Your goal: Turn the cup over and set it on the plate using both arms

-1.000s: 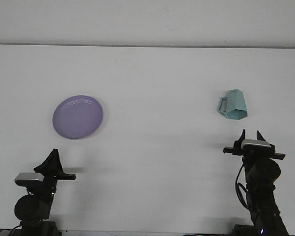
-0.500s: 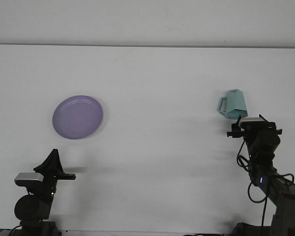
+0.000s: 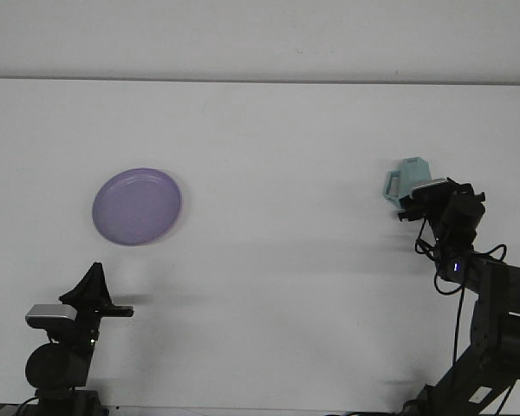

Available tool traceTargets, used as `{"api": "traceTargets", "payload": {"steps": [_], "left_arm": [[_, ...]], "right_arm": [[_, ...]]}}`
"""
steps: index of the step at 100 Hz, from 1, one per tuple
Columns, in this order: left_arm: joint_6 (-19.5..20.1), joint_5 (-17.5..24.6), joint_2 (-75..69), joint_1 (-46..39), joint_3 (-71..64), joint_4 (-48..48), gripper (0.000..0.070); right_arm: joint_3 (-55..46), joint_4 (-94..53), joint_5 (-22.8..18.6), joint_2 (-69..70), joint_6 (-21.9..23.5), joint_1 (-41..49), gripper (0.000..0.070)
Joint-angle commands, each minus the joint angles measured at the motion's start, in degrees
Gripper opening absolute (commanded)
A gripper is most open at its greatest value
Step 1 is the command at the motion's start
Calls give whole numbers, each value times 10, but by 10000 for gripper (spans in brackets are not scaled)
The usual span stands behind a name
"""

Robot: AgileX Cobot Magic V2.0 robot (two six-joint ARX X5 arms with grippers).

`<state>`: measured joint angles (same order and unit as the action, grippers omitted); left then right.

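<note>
White table [image 3: 269, 139]: right gripper [image 3: 426, 192] hides cup [image 3: 406, 173] front; plate [image 3: 137, 205] far left.

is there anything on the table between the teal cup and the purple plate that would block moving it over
Nothing visible does. The teal cup sits on the right with the right claw over its near side, and the purple plate lies far to the left. The white table between them is bare. The left claw waits nearer the camera than that stretch.

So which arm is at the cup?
The right arm, reaching to the teal cup and hiding part of it. The left arm sits near the table's front edge, below the plate.
</note>
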<state>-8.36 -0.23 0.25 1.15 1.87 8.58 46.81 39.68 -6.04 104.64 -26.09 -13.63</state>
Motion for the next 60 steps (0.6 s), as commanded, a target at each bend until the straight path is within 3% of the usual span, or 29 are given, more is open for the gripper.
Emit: {"api": "traceTargets", "payload": {"steps": [1, 13, 42, 60], "left_arm": [[-1, -2, -1, 0, -10, 7, 12], [-1, -2, -1, 0, -10, 7, 12], [-1, -2, -1, 0, -10, 5, 12], [-1, -2, -1, 0, -10, 6, 12]], "right_arm": [[21, 6, -2, 26, -21, -3, 469], [43, 6, -13, 54, -26, -6, 423], [50, 8, -60, 62, -25, -7, 13], [50, 5, -61, 56, 9, -7, 12]]}}
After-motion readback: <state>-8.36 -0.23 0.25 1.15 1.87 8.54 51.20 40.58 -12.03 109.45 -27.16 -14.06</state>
